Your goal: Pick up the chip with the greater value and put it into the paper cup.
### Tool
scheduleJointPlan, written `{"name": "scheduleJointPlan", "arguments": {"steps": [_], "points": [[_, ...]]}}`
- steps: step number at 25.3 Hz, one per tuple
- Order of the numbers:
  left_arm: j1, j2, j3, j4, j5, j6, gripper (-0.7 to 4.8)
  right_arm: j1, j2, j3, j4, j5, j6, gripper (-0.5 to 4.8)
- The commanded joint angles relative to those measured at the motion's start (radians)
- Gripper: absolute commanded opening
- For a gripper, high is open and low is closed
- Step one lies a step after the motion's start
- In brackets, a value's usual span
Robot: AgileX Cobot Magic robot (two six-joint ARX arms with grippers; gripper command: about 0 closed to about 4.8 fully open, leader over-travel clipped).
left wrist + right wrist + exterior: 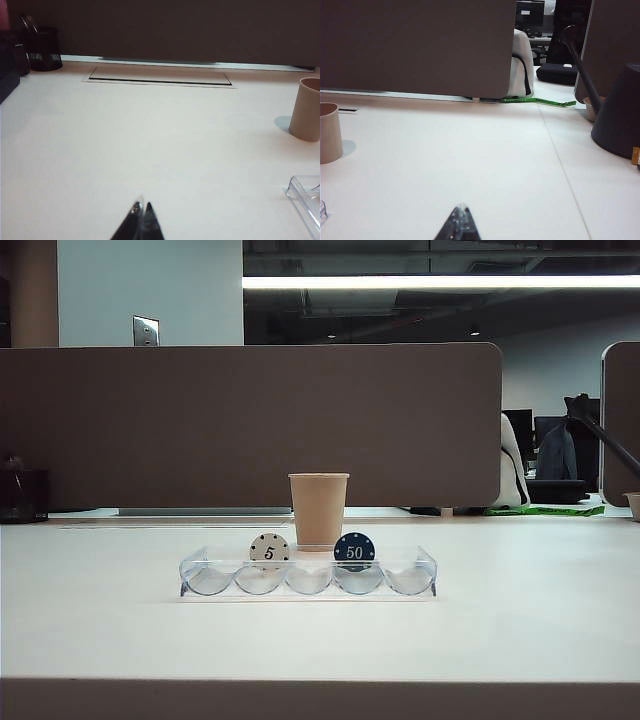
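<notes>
Table: clear plastic tray with five slots. White "5" chip upright in the second slot from the left; blue "50" chip upright in the fourth. Paper cup upright just behind the tray, between the chips. Left gripper: fingers closed, empty, well above bare table, well apart from the tray. Right gripper: likewise.

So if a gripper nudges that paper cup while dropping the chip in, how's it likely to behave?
The paper cup stands upright on the table on its narrower end, so it probably tips or slides easily. It looks thin-walled and may be empty, so likely light and crushable. Both the left gripper and right gripper are shut and apart from it.
</notes>
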Motion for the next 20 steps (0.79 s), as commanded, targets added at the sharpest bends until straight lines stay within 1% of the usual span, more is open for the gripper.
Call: {"name": "scheduleJointPlan", "arguments": {"steps": [1,12,20], "points": [[0.001,0.001,0.003,0.013,0.004,0.001,-0.05,-0.001,-0.001,-0.002,0.013,-0.001,-0.003,-0.06],[0.000,0.001,0.003,0.016,0.005,0.001,-0.05,0.000,-0.001,-0.002,0.013,-0.001,-0.003,-0.05],[0.000,0.001,0.005,0.081,0.005,0.001,-0.06,-0.001,-0.001,-0.001,0.014,-0.001,-0.003,-0.06]]}}
